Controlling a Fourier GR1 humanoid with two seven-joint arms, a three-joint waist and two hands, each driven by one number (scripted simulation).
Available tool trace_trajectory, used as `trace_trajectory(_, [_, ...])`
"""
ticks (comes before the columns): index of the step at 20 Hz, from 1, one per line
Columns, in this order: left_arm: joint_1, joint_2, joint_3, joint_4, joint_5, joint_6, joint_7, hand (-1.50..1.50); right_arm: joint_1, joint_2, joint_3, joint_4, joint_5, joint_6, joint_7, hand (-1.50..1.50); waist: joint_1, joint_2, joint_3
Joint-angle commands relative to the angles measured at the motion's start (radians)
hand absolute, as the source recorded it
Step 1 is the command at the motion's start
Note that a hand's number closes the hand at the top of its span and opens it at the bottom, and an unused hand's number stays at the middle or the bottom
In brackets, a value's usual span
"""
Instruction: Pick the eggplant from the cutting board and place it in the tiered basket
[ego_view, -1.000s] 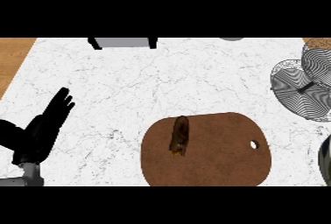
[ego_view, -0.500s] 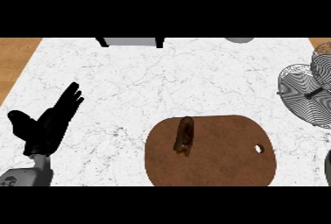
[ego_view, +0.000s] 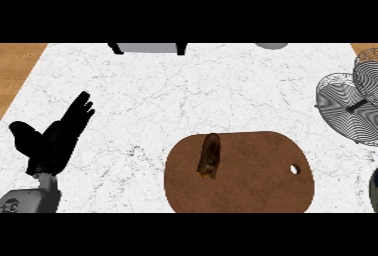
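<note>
At the frame's left you see the left hand (ego_view: 53, 141) with fingers straight, holding nothing, resting above the tabletop (ego_view: 184, 90). Lower centre, the eggplant (ego_view: 210, 155) lies on the cutting board (ego_view: 251, 185), ungrasped. At the right edge, the tiered basket (ego_view: 353, 102) looks empty, awaiting it.

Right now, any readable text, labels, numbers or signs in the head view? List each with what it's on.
None readable.
Round brown wooden cutting board: plain, no marks.
Dark elongated eggplant: none.
Wire tiered basket: none.
Grey left forearm: a small dark marking at the lower edge, too blurred to read.
</note>
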Motion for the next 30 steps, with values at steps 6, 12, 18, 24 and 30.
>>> trace_trajectory(6, [0.042,-0.023,-0.01,-0.081,-0.016,-0.004,0.03,0.0,-0.106,0.129,0.034,0.106,0.12,-0.11,-0.051,1.5,0.009,0.001,0.001])
trace_trajectory(12, [0.045,-0.051,0.0,-0.009,-0.039,-0.015,-0.043,0.0,-0.136,0.202,0.022,0.175,0.171,-0.218,-0.065,1.5,0.006,0.003,0.0])
trace_trajectory(18, [0.048,-0.038,0.022,-0.047,-0.018,-0.029,0.008,0.0,-0.184,0.254,-0.069,0.176,0.083,-0.22,-0.007,1.5,-0.003,-0.002,0.0])
trace_trajectory(24, [0.025,-0.021,0.047,0.004,-0.025,-0.067,-0.028,0.0,-0.225,0.21,-0.067,0.261,0.144,-0.228,-0.088,-1.5,0.003,0.002,0.0])
trace_trajectory(30, [0.055,-0.04,0.028,-0.071,-0.039,-0.043,0.022,0.0,-0.296,0.231,-0.128,0.307,0.075,-0.122,0.005,-1.5,0.009,0.001,0.0])
